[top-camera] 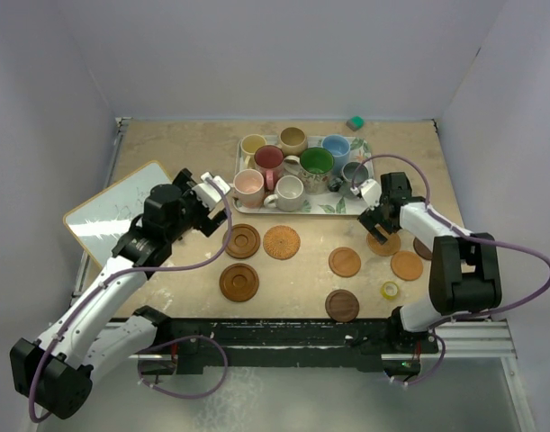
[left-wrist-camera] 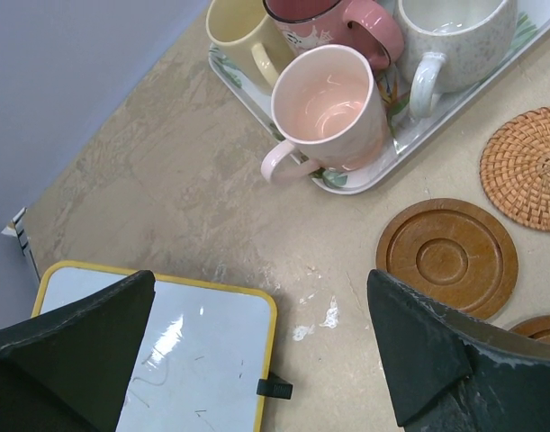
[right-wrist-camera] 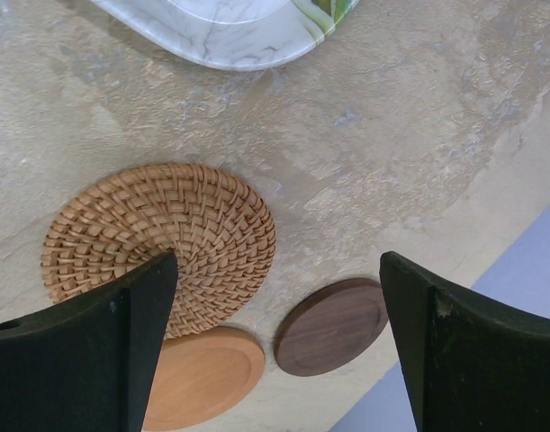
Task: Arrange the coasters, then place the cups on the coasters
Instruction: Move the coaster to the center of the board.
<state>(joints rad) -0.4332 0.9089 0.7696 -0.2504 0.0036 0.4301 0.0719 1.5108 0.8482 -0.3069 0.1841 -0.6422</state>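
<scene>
Both grippers wide open, holding nothing. Right gripper (right-wrist-camera: 276, 261) sits over the woven coaster (right-wrist-camera: 157, 247), which is mostly under one finger. Imo shift till the jaws straddle the rim and go low, thin disc prob skids. Left gripper (left-wrist-camera: 261, 279) is over bare counter (left-wrist-camera: 166, 180), ringed wood coaster (left-wrist-camera: 447, 259) just right of it. Farther ahead of both: tray (left-wrist-camera: 360, 184) w/ all 8 cups (top-camera: 316, 164) in it, nearest pink cup (left-wrist-camera: 329, 103) empty.

The tray (left-wrist-camera: 356, 183) bore a green leaf print on white. One cup (left-wrist-camera: 329, 103) was pink, a second cup (left-wrist-camera: 238, 40) pale yellow. One coaster (left-wrist-camera: 446, 258) was ringed brown wood, another coaster (right-wrist-camera: 157, 238) woven tan.
</scene>
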